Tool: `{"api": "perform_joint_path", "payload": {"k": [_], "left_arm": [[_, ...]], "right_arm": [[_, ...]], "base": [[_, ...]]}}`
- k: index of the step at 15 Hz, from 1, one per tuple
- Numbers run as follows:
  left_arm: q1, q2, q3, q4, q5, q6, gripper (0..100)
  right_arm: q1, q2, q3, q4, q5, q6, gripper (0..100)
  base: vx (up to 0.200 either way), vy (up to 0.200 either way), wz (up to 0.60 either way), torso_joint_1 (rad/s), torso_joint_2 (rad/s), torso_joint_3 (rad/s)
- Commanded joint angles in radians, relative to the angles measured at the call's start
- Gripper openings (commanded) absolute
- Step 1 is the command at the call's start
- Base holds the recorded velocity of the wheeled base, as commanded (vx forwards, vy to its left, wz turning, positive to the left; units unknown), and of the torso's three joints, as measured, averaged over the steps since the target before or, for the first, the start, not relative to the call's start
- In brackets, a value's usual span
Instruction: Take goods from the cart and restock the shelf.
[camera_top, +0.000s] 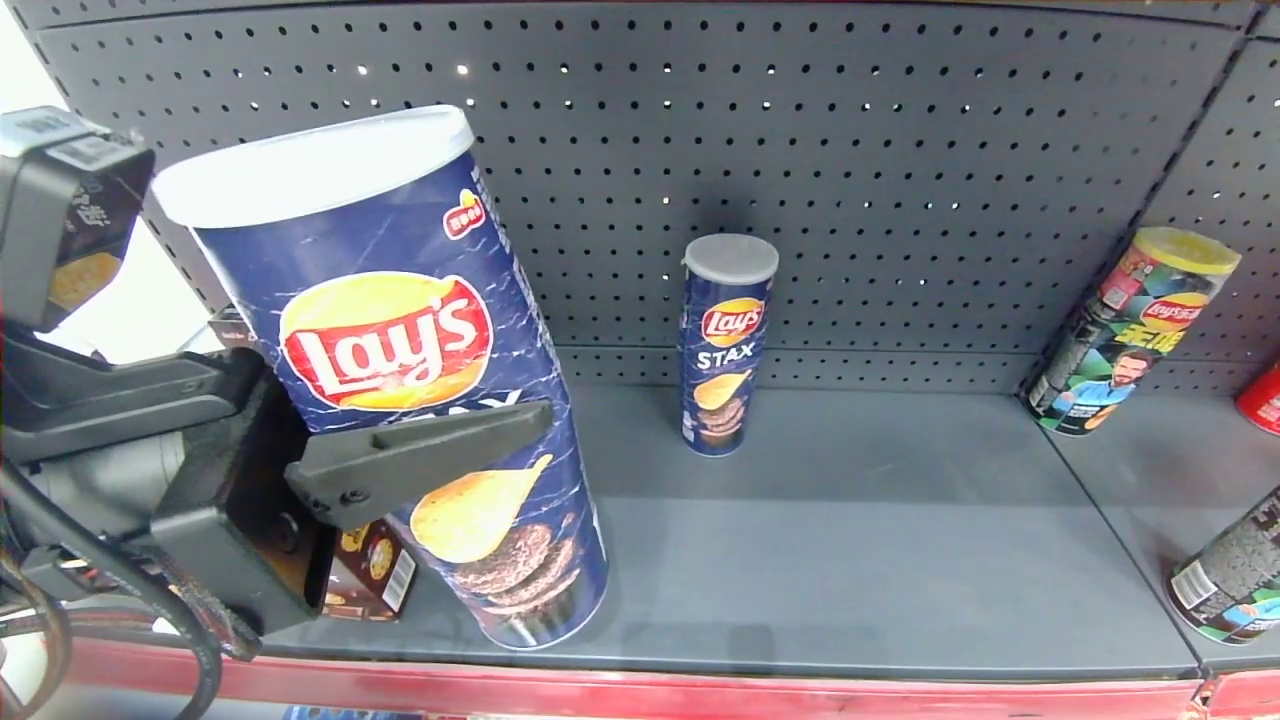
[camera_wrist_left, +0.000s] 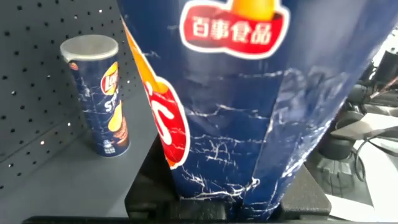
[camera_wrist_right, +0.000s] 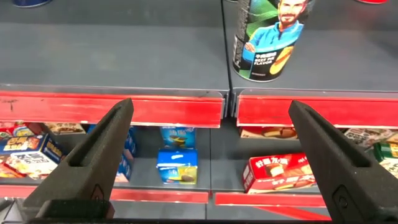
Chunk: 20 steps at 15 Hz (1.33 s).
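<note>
Open shelf (camera_top: 850, 560) room beside upright can (camera_top: 728, 345)

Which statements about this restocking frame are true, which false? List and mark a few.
The left hand grips a tall dark blue cylindrical chip can with a white lid. True.
The right hand holds a can. False: it is open and empty.
A second dark blue chip can with a grey lid stands upright on the grey shelf. True.
The green-and-black can with a yellow lid stands left of that second can. False: it stands to its right.
</note>
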Motion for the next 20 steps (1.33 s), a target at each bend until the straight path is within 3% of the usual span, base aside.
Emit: {"api": "perform_joint_path", "payload": {"k": [1, 6, 9, 10, 12, 13, 16, 18, 20], "left_arm": [[-0.001, 0.003, -0.002, -0.001, -0.007, 0.004, 0], [-0.007, 0.004, 0.021, 0.001, -0.01, 0.013, 0], [0.002, -0.006, 0.096, -0.004, -0.005, 0.007, 0], [0.004, -0.028, 0.158, -0.05, -0.007, 0.002, 0], [0.001, -0.028, 0.171, -0.061, -0.009, -0.006, 0], [0.002, -0.014, 0.161, -0.061, -0.009, -0.01, 0], [0.012, 0.0, 0.171, -0.079, -0.007, -0.013, 0], [0.015, 0.001, 0.174, -0.079, -0.009, -0.013, 0], [0.035, 0.006, 0.162, -0.082, -0.009, -0.023, 0]], "right_arm": [[0.0, 0.0, 0.0, 0.0, 0.0, 0.001, 100], [0.0, 0.0, 0.0, 0.001, 0.006, -0.002, 100], [0.003, 0.006, -0.002, 0.001, 0.009, 0.002, 100], [0.018, 0.046, -0.008, -0.003, 0.046, 0.013, 100], [0.032, 0.313, -0.301, -0.002, 0.098, 0.131, 100], [0.04, 0.367, -0.328, -0.008, 0.115, 0.133, 100], [0.095, 0.428, -0.331, 0.009, 0.253, -0.021, 100], [0.132, 0.523, -0.364, 0.004, 0.284, -0.07, 100], [0.233, 0.671, -0.408, -0.037, 0.295, -0.13, 100]], "base": [[0.0, 0.0, 0.0, 0.0, 0.0, 0.0], [0.0, 0.0, 0.0, 0.0, 0.0, 0.0], [0.0, 0.0, 0.0, 0.0, 0.0, 0.0], [0.0, 0.0, 0.0, 0.0, 0.0, 0.0], [0.0, 0.0, 0.0, 0.0, 0.0, 0.0], [0.0, 0.0, 0.0, 0.0, 0.0, 0.0], [0.0, 0.0, 0.0, 0.0, 0.0, 0.0], [0.0, 0.0, 0.0, 0.0, 0.0, 0.0], [0.0, 0.0, 0.0, 0.0, 0.0, 0.0]]}}
